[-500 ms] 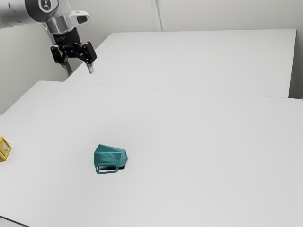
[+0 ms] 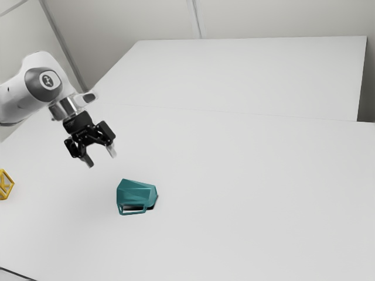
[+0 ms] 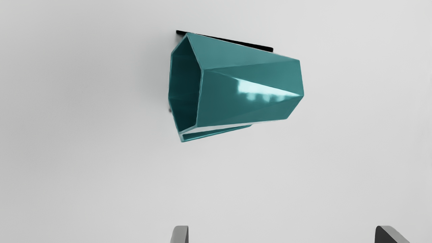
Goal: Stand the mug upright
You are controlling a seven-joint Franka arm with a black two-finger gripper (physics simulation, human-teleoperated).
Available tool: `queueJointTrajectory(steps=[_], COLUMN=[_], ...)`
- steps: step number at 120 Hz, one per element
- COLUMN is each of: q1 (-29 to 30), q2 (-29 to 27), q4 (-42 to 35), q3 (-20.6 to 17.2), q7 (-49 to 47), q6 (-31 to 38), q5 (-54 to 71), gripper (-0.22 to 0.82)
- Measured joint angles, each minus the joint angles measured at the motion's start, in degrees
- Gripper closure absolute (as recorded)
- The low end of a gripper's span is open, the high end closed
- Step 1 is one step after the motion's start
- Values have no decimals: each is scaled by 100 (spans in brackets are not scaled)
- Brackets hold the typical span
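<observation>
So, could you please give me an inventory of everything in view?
Mug: one, teal, on its side on the table
Dark strip: one, black, along the mug; shadow or object, cannot tell
Open-framed object: one, yellow, at the exterior view's left edge
Table: one, white, under the mug
Flat surface: one, white, beyond a faint seam
Wall: pale grey, behind
Arm: one, white and grey, from the exterior view's left
Gripper: one, black, open, above the table

it's pretty bright tbh, with patchy white glare on the mug (image 3: 236,98) and soft shadow beside its mouth.
</observation>
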Motion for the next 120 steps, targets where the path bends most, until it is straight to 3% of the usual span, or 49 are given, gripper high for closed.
queueJointTrajectory(steps=[14, 37, 72, 120], q1=[118, 206, 249, 201], q2=[102, 445, 1204, 1312], q4=[-756, -862, -814, -1230], q3=[222, 474, 555, 566], q7=[509, 1467, 2858, 4022], q6=[592, 1064, 1355, 1459], q5=[-930, -1973, -2988, -3624], gripper=[0, 0, 0, 0])
